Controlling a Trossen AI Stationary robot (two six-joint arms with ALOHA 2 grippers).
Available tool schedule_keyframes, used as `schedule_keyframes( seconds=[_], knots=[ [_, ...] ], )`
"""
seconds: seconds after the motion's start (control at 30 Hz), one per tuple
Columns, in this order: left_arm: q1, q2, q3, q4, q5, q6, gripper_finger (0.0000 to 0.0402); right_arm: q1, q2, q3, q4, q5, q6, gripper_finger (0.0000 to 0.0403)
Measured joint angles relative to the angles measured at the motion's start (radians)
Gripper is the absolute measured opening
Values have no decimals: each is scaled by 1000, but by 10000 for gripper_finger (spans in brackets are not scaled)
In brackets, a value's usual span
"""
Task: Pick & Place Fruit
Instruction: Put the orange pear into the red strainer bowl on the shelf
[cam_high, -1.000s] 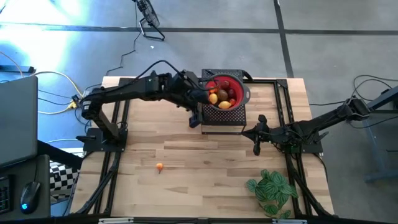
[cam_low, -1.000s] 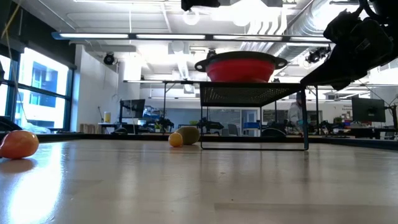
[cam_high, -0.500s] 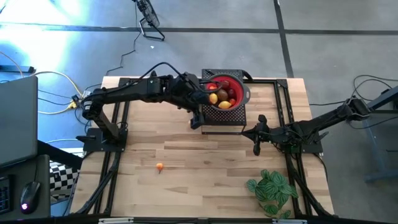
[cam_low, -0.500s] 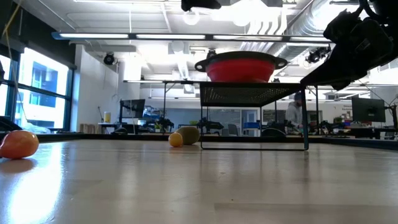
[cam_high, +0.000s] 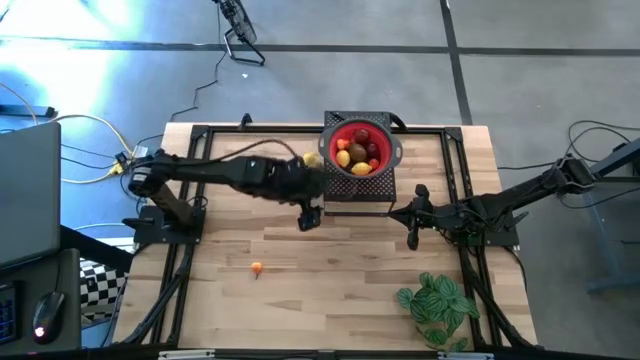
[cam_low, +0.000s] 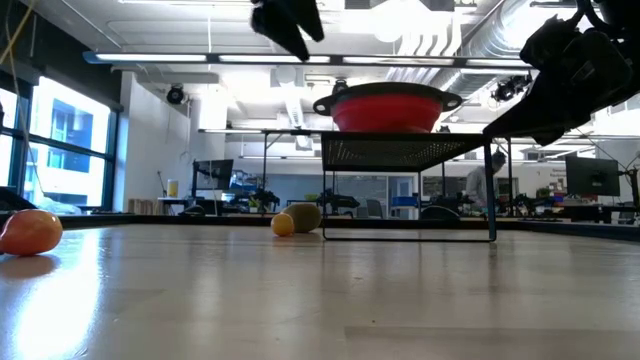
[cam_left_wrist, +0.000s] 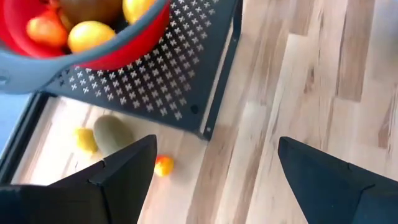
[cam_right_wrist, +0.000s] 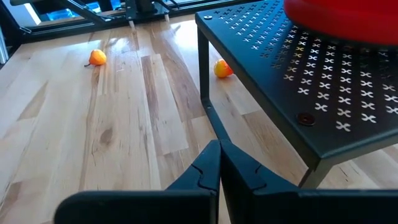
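The left claw (cam_high: 309, 218) hangs open and empty over the table just off the near-left corner of the black perforated stand (cam_high: 357, 195); the red bowl (cam_high: 361, 150) on that stand already holds most of the fruit (cam_high: 352, 156). The step in hand looks like going for one of the loose pieces. A yellow fruit (cam_left_wrist: 86, 139), a brownish-green fruit (cam_left_wrist: 112, 134) and a small orange fruit (cam_left_wrist: 163, 165) lie together on the table by the stand's left side, toward the far edge; another orange fruit (cam_high: 257, 267) sits alone, well apart toward the near-left part of the table. I would take the lone one or the outermost of the cluster first — the fingers (cam_left_wrist: 118, 174) need room on both sides, and the stand's leg crowds the others. Come down straight with jaws wide, centre on the piece, close gently so it does not roll.

The right claw (cam_right_wrist: 219, 163) is closed on nothing, resting over the table by the stand's near-right corner.

How many fruit lie in the bowl is hard to count — they overlap. From above the stand and the left arm hide most of the cluster.
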Motion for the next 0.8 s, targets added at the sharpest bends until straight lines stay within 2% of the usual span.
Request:
schedule_keyframes(
  seconds=[0.17,0.33,0.6,0.8],
  knots=[
    [-71,-52,-106,57,-104,-28,330,0,0,0,0,1,-1,2],
    [-126,-150,-286,263,-139,-46,330,0,0,0,-1,-1,-1,2],
    [-127,-320,-618,538,-143,-116,330,0,0,0,11,-2,2,2],
    [-128,-390,-827,671,-239,-182,330,0,0,0,22,-2,2,2]
  ],
)
